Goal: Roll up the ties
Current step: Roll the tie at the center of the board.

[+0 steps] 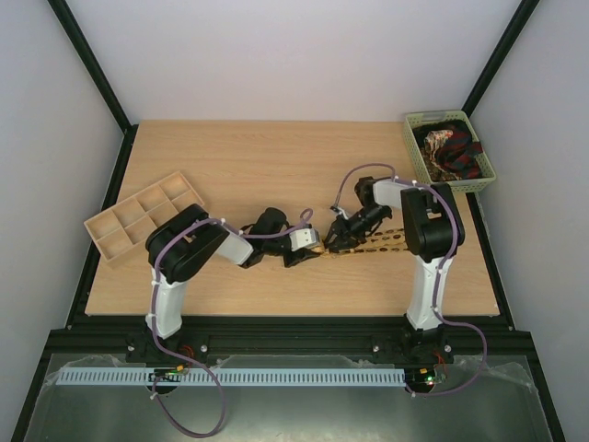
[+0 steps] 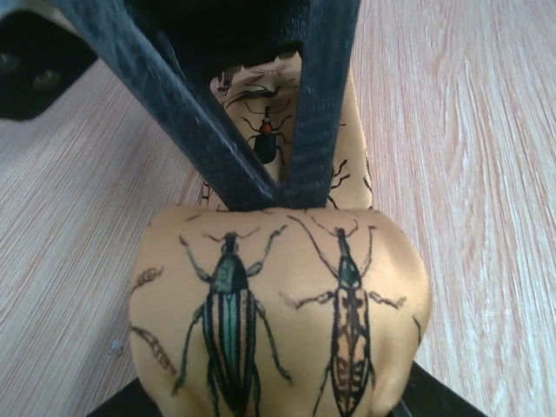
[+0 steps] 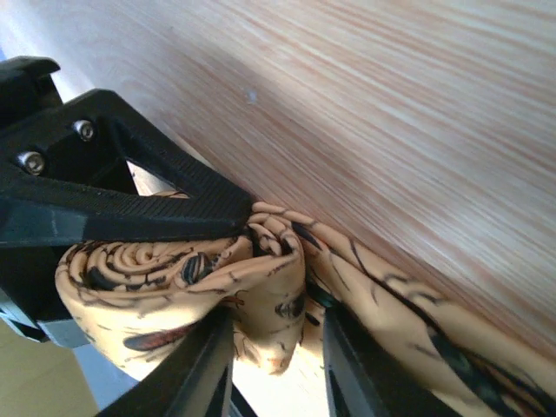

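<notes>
1. Your work piece is the tan-yellow fabric necktie printed with dark beetles. It lies on the pale wooden desk, nearer you than the green woven basket and to its left. Its rolled end is the end furthest from the basket.
2. The left hand is closed around that roll. In its wrist view the fat coil fills the space between its fingers.
3. The right hand sits on the basket side of the roll, with a finger on either side of the folded core. These views do not show whether it is pinching or letting go.
4. The step looks like a hand-over of the roll, so that another turn can be made. Make sure the left hand's hold is firm before the right hand pulls clear, or the coil will likely spring loose.
5. Draw the right hand out along the core, not upward, so the inner turns are not dragged out with it.
6. Roll towards the basket along the flat tail, with the edges stacked squarely. Smooth cloth like this probably slips and telescopes.
7. Dark red and black ties sit bundled in the basket, so much of the task seems to remain.
</notes>
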Available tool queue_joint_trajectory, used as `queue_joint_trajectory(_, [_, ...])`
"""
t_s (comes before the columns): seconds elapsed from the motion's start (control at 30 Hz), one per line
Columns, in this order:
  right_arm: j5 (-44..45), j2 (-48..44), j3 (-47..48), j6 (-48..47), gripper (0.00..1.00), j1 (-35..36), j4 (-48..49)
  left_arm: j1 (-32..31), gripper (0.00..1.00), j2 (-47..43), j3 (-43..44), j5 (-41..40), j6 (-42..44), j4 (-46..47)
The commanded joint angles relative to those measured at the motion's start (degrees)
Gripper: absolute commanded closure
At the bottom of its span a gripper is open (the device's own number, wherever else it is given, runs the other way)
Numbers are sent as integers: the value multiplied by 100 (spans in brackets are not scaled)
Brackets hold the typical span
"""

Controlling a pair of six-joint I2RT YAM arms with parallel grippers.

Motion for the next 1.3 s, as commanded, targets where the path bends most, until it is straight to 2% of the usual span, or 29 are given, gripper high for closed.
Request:
queue_joint_trajectory(0.0, [732, -153, -207, -53, 64, -270, 70, -87, 76, 151, -23, -262, 184, -1287])
queue_joint_trajectory(0.23, [-192, -688, -139, -370, 51, -346, -402, -50, 77, 221, 79, -521, 316, -1930])
queue_joint_trajectory(0.33, [-439, -769, -56, -219, 50, -242, -369, -50, 77, 228, 130, -556, 351, -2077])
queue_joint_trajectory(0.5, [-351, -660, 52, 1, 53, 95, -266, -63, 77, 228, 158, -579, 324, -2108])
queue_joint_trajectory(0.6, [127, -478, 6, -11, 61, 176, -202, -67, 77, 243, 166, -575, 315, -2131])
queue_joint_trajectory(0.67, [475, -330, 1, -59, 70, 160, -220, -65, 76, 241, 171, -578, 323, -2151])
queue_joint_trajectory(0.77, [630, -284, -42, -18, 96, 39, -141, -67, 74, 236, 175, -581, 348, -2169])
queue_joint_trajectory(0.9, [864, -244, -135, -69, 99, -85, -120, -47, 64, 189, 199, -499, 385, -2136])
queue_joint_trajectory(1.03, [1214, -118, -235, -170, 99, -196, -81, 8, 34, 30, 295, -188, 320, -1980])
queue_joint_trajectory(1.07, [1325, -106, -262, -194, 99, -220, -47, 18, 30, -46, 281, -113, 271, -1837])
queue_joint_trajectory(1.27, [2066, -92, -467, -400, 99, -378, 135, 21, 22, -263, 41, 217, -230, -847])
